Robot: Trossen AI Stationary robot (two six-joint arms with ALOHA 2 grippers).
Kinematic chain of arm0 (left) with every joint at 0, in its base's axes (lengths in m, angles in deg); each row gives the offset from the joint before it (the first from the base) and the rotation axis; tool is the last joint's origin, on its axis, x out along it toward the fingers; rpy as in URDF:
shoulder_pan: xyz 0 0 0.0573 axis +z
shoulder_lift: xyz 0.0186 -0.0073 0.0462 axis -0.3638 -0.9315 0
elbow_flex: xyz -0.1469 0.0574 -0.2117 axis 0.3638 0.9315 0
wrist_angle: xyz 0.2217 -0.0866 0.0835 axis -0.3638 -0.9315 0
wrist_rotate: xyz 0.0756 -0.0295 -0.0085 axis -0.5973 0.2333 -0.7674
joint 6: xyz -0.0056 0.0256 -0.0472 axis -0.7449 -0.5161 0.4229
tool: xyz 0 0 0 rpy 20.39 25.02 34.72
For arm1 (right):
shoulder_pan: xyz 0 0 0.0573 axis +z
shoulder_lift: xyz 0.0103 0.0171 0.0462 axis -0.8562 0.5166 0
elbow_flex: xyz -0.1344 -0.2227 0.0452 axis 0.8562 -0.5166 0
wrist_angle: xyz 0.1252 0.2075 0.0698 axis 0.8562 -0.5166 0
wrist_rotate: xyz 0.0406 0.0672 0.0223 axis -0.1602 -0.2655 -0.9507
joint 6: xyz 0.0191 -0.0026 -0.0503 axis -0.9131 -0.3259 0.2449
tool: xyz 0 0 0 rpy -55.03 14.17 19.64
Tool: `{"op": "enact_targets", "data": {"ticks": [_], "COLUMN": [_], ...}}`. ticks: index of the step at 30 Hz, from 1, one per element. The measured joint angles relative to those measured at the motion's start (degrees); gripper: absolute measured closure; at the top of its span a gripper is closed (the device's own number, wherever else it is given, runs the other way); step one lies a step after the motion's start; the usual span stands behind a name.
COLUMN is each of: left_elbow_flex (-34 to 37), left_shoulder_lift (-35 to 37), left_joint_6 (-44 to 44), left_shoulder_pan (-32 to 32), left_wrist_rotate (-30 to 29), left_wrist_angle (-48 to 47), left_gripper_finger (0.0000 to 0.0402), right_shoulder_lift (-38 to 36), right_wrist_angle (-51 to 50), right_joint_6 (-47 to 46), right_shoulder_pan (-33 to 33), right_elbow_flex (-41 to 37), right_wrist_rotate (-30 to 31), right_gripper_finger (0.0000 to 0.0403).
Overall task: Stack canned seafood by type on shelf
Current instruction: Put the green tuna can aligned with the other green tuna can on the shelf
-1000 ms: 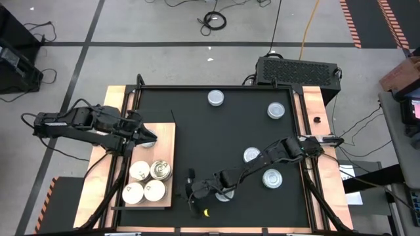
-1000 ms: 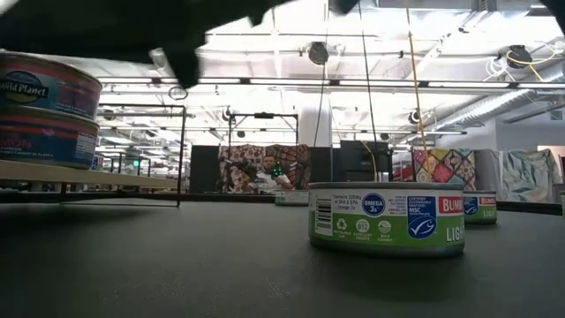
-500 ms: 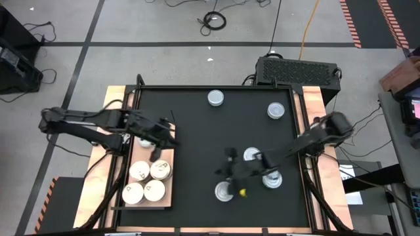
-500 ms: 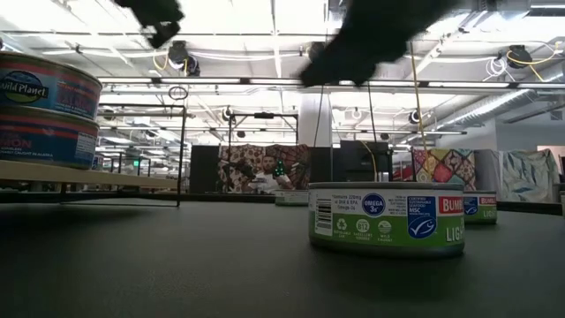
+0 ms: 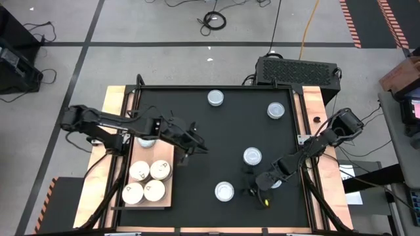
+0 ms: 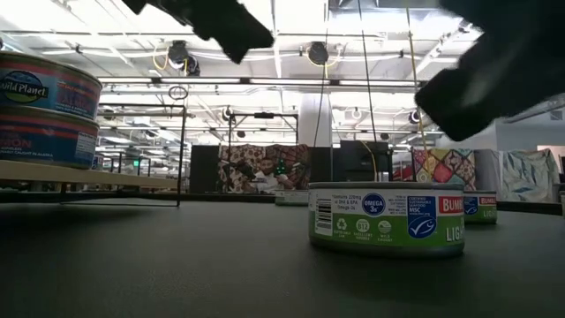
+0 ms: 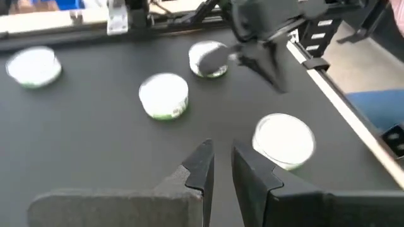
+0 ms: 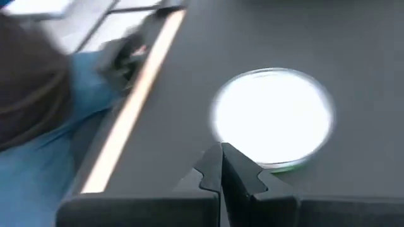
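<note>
In the high view, the shelf lies at the lower left of the black mat. Four cream-topped tins sit in a tight two-by-two cluster on its lower half. A further tin sits at the shelf's upper edge, partly covered by the left arm.

Loose tins on the mat:
- One silver-topped tin at upper centre.
- One tin at upper right.
- One tin right of centre.
- One tin at lower centre.
- One tin at lower right, mostly hidden under the right arm.

The left gripper reaches from the left of the frame over the mat, just right of the shelf's upper right corner. In the left wrist view its fingers stand a narrow gap apart and hold nothing.

The right gripper is low over the mat at lower right, between the lower-centre tin and the hidden tin. In the right wrist view its fingers are pressed together, empty, with a white-topped tin just beyond them.

In the low view, a green-labelled tin stands on the mat right of centre, and two tins are stacked at the left edge.
</note>
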Motion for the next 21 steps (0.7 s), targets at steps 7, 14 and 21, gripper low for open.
{"op": "enact_targets", "data": {"ticks": [7, 14, 21], "left_elbow_flex": [0.0, 0.07, 0.04], "left_shoulder_lift": [-5.47, -6.69, -6.65], "left_joint_6": [-4.94, -6.41, -6.39], "left_shoulder_pan": [0.89, 2.87, 3.17], "left_wrist_rotate": [0.0, -0.02, -0.04], "left_wrist_angle": [9.58, 9.92, 10.19], "left_gripper_finger": [0.0345, 0.0345, 0.0345], "right_shoulder_lift": [0.0, 3.93, 12.42], "right_wrist_angle": [2.22, 10.29, 16.65], "right_joint_6": [0.32, 4.25, 7.57], "right_shoulder_pan": [1.21, 0.68, 0.45], "right_elbow_flex": [0.0, 0.1, 0.07], "right_wrist_rotate": [-7.46, -5.01, -8.64], "right_gripper_finger": [0.0403, 0.0403, 0.0403]}}
